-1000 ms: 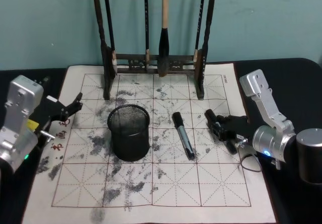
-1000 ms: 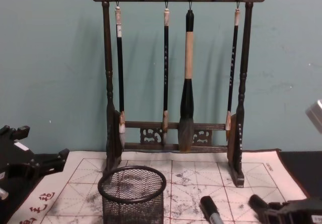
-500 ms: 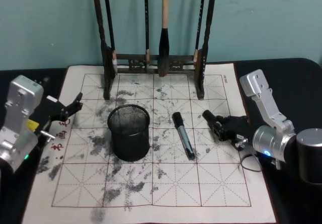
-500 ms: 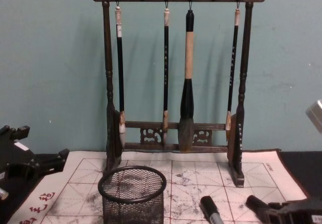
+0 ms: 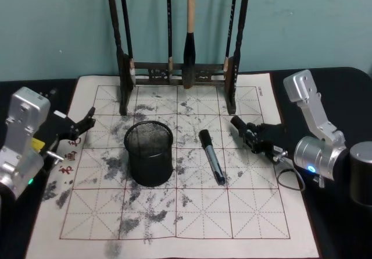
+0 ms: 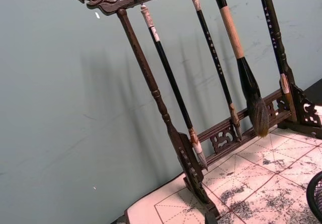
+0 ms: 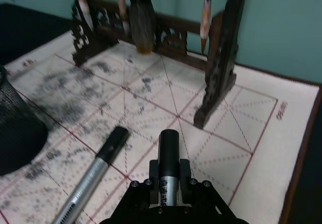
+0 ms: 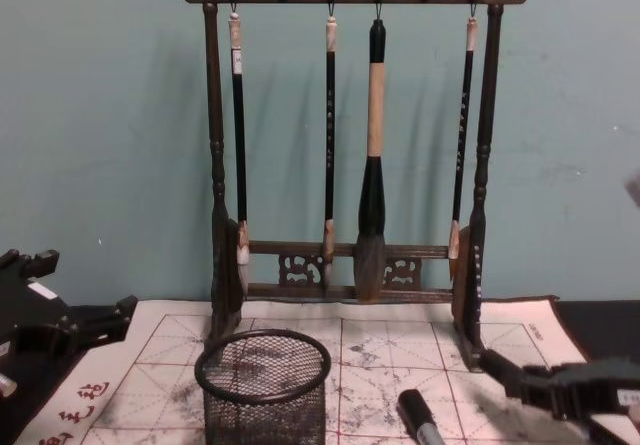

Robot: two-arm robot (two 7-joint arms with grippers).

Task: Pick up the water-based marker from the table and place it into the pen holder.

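Observation:
My right gripper (image 5: 256, 137) is shut on a water-based marker (image 7: 169, 159) with a black cap and a silver barrel. It holds that marker nearly level, a little above the right part of the mat, its cap (image 5: 236, 122) pointing toward the brush rack. A second marker (image 5: 212, 156) lies flat on the mat between my right gripper and the pen holder (image 5: 149, 153). The pen holder is a black mesh cup standing upright left of centre, also seen low in the chest view (image 8: 263, 383). My left gripper (image 5: 78, 128) rests open at the mat's left edge.
A tall dark wooden brush rack (image 5: 177, 71) with hanging brushes stands along the back of the table (image 5: 343, 84). The cream mat (image 5: 192, 212) with red grid lines and ink smudges has open space in front of the cup and markers.
My right gripper has risen and shifted slightly left and toward the rack with the marker in it. The lying marker, the cup and my left arm have stayed put.

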